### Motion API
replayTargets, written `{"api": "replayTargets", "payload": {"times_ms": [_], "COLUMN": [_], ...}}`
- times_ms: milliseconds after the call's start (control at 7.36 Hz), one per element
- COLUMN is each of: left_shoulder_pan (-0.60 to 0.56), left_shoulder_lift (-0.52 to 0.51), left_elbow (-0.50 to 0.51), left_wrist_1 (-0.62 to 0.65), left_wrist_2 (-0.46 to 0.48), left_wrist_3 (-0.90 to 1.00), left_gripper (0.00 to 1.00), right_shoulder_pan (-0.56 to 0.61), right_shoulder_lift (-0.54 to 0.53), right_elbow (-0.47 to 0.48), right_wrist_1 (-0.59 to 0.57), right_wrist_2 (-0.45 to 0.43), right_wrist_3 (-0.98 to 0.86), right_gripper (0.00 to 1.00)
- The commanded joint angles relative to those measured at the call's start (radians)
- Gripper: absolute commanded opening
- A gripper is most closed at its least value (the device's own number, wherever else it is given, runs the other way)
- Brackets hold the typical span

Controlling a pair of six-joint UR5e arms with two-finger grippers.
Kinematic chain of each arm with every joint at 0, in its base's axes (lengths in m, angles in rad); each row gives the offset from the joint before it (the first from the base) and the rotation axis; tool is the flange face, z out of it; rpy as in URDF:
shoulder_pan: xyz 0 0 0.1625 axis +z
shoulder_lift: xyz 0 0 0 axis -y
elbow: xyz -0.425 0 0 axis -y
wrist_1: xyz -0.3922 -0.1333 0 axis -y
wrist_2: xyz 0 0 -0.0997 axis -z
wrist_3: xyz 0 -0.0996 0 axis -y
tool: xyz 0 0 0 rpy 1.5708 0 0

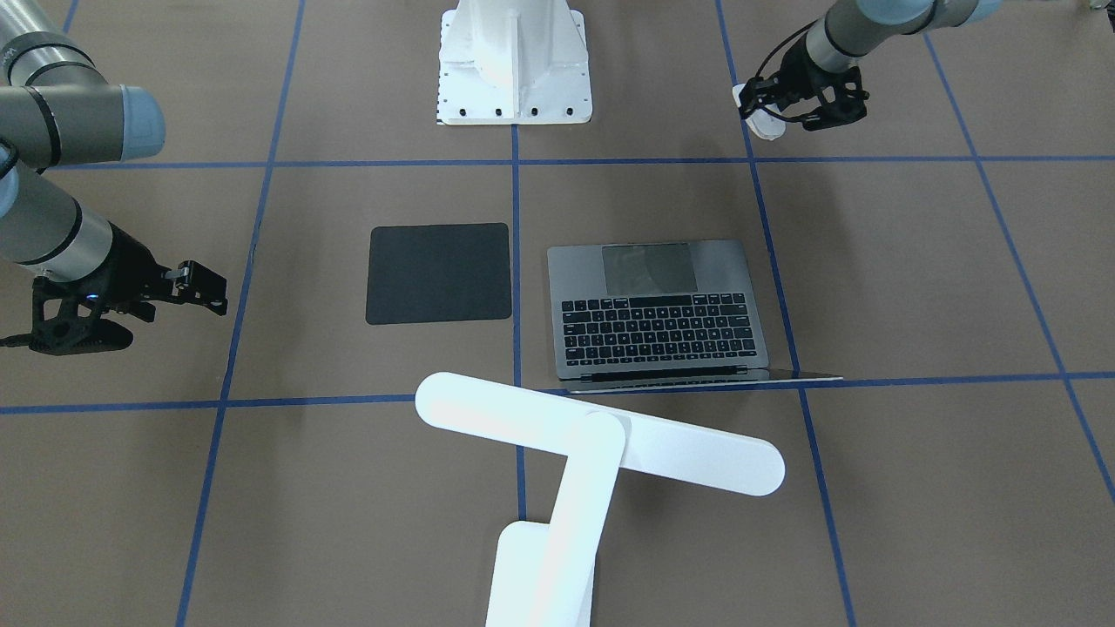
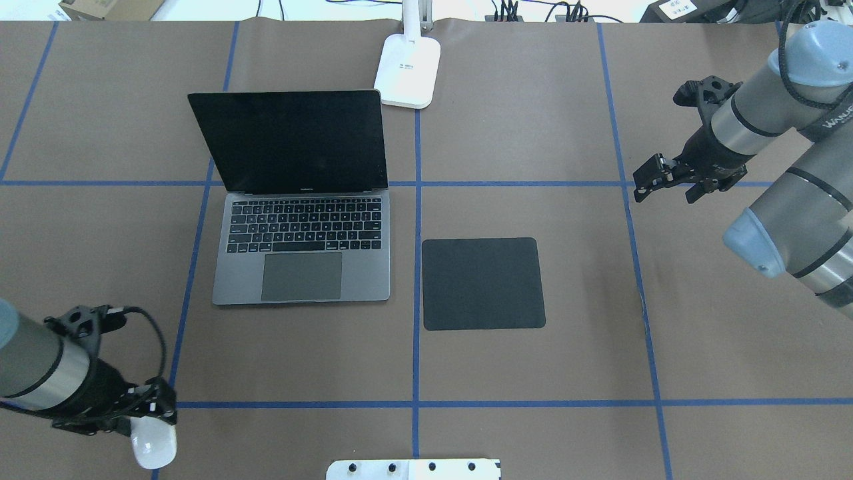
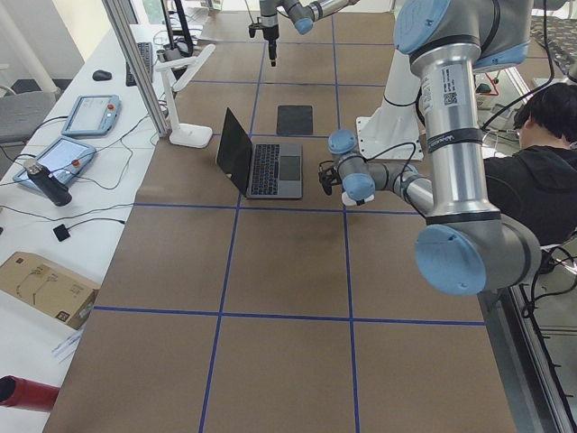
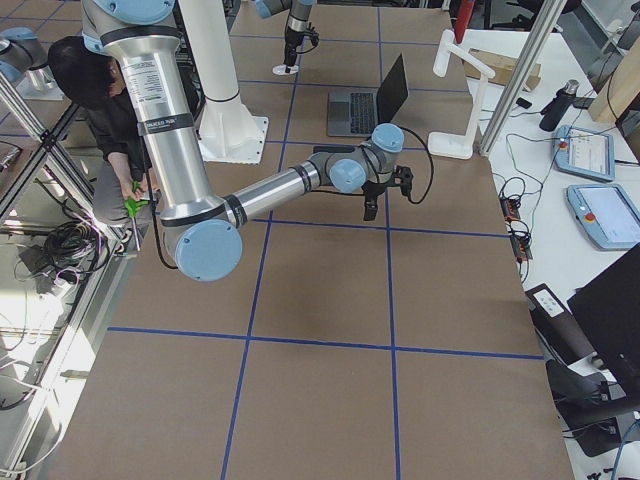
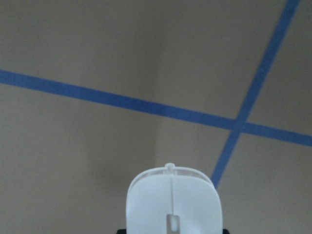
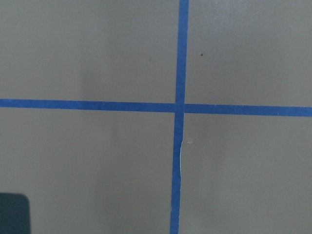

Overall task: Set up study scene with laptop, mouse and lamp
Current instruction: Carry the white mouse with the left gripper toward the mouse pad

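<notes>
lamp (image 1: 601, 435): far edge, centre. laptop (image 2: 303, 267): open, left of centre, lid on its far side. black pad (image 2: 483, 283): just right of the laptop. mouse (image 2: 154, 445): near left, clamped in the left gripper (image 2: 154, 421). right gripper (image 2: 645, 179): far right, nothing seen in it, fingers wide open.

The space-grey laptop (image 2: 303, 227) lies open left of centre, screen dark and upright. The white lamp (image 2: 408, 70) stands at the far edge beside its lid. The glossy white mouse (image 2: 154, 445) sits near-left, clamped in the left gripper (image 2: 149, 425).
</notes>
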State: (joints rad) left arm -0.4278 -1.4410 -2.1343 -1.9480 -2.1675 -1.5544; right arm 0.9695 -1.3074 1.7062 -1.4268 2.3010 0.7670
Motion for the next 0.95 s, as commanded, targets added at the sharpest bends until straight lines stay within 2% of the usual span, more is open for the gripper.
{"api": "replayTargets", "payload": {"times_ms": [0, 272, 544, 816], "left_shoulder_pan": [-0.041, -0.058, -0.065, -0.06], "left_shoulder_lift": [-0.345, -0.613, -0.793, -1.037], "left_elbow": [0.04, 0.208, 0.381, 0.662], "left_wrist_1": [0.325, 0.426, 0.417, 0.411], "left_wrist_2": [0.006, 0.011, 0.011, 0.047], "left_wrist_3": [0.002, -0.001, 0.0, 0.005], "left_gripper": [0.45, 0.45, 0.44, 0.44], "right_shoulder_pan": [0.0, 0.003, 0.003, 0.002], "right_shoulder_lift": [-0.004, -0.021, -0.033, -0.035], "right_elbow": [-0.003, 0.001, 0.001, -0.003], "right_wrist_1": [0.0, 0.002, 0.002, 0.003], "right_wrist_2": [-0.002, -0.006, -0.012, -0.014], "right_wrist_3": [0.0, 0.0, 0.0, 0.0], "right_gripper": [1.0, 1.0, 1.0, 1.0]}}
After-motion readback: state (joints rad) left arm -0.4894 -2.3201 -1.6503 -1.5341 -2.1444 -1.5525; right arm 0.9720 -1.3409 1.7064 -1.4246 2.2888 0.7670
